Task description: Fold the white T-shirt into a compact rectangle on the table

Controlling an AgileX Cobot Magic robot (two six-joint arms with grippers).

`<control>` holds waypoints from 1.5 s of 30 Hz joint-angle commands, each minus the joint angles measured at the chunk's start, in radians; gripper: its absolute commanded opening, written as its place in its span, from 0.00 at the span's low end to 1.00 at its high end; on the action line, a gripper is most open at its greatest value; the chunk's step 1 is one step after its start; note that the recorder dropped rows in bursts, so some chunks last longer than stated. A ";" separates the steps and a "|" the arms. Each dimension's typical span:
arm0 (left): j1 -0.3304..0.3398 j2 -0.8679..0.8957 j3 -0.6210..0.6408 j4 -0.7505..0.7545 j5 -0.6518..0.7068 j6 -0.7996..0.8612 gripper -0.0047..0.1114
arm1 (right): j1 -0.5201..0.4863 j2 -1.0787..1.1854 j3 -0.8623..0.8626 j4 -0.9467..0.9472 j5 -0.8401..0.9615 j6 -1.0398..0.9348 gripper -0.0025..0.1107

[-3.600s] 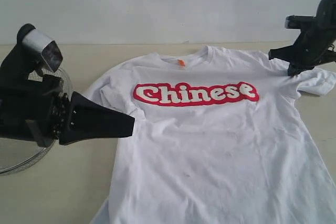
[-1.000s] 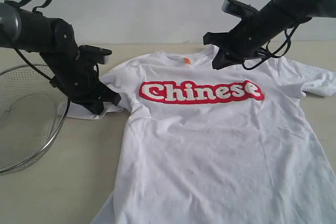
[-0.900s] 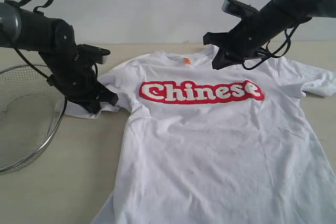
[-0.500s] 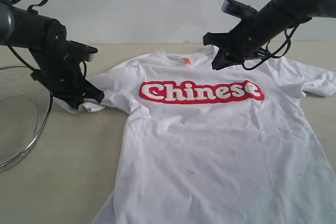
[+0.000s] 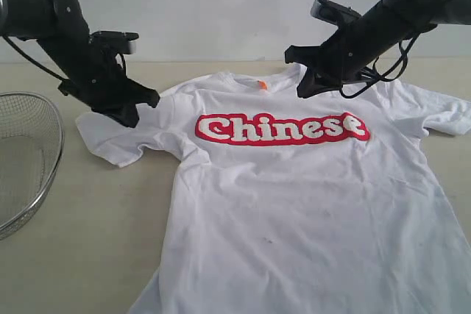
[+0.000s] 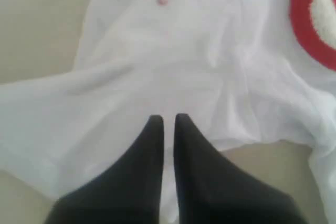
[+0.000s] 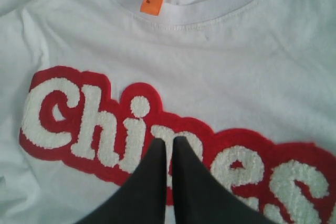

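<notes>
The table (image 5: 96,240) lies bare in a broad strip on the left, running near to far between the wire basket (image 5: 33,145) at the left edge and the white T-shirt (image 5: 309,211), which covers the middle and right. The left gripper (image 5: 133,117) hangs over the far-left sleeve and the right gripper (image 5: 302,91) over the far shoulder. The chest between them is open from above.

Plain pale grey-white wall (image 5: 206,5) behind the table (image 5: 88,240). Lighting diffuse and even. Shadows soft.
</notes>
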 commanded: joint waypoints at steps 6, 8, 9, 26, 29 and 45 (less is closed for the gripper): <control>-0.002 -0.105 -0.012 0.060 0.045 -0.033 0.08 | 0.000 -0.012 0.003 -0.001 0.001 -0.011 0.02; -0.002 -0.140 -0.012 0.060 0.045 -0.044 0.08 | 0.000 -0.012 0.003 -0.001 0.006 -0.011 0.02; 0.000 -0.155 -0.012 0.064 0.045 -0.051 0.08 | 0.000 -0.012 0.003 -0.001 0.009 -0.011 0.02; -0.065 -0.370 0.434 -0.119 0.093 0.082 0.08 | 0.000 -0.081 0.008 0.043 0.029 -0.017 0.02; -0.123 -0.370 0.516 -0.116 0.097 0.082 0.08 | 0.000 -0.122 0.008 0.053 0.056 -0.017 0.02; -0.377 -0.371 0.731 -0.209 0.009 0.054 0.08 | 0.104 -0.352 0.431 0.129 -0.098 -0.098 0.02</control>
